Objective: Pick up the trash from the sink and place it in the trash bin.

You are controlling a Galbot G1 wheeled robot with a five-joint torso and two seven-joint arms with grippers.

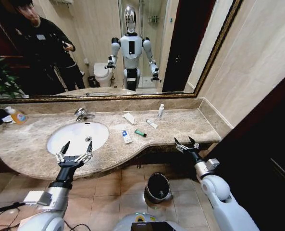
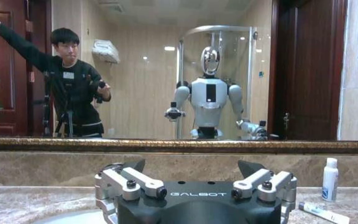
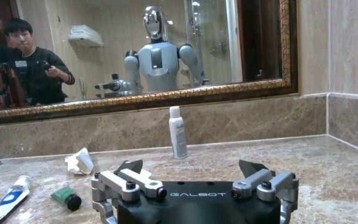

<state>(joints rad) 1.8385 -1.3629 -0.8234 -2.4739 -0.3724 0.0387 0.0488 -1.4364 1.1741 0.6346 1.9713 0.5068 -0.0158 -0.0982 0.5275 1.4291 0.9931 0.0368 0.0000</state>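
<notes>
Left tool (image 1: 75, 151) hovered with fingers spread wide over the sink (image 1: 59, 142); right tool (image 1: 187, 143), likewise wide and empty, hung at the worktop (image 1: 180, 126) edge. Nothing was yet collected: white bottle (image 1: 161, 110), tissue (image 1: 129, 118), sachet (image 1: 152, 124), green stick (image 1: 140, 133) and blue-white packet (image 1: 127, 136) lay on the worktop. The sink basin looked empty. Trash bin (image 1: 157, 186) stood on the floor below, contents indiscernible.

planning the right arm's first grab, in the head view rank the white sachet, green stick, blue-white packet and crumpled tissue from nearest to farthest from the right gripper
From the right gripper, jaws open at the counter's front edge:
1. white sachet, on the counter toward the mirror.
2. green stick, a little farther toward the sink.
3. blue-white packet, beside the basin.
4. crumpled tissue, near the back; close to the packet's rank, hard to call.
</notes>
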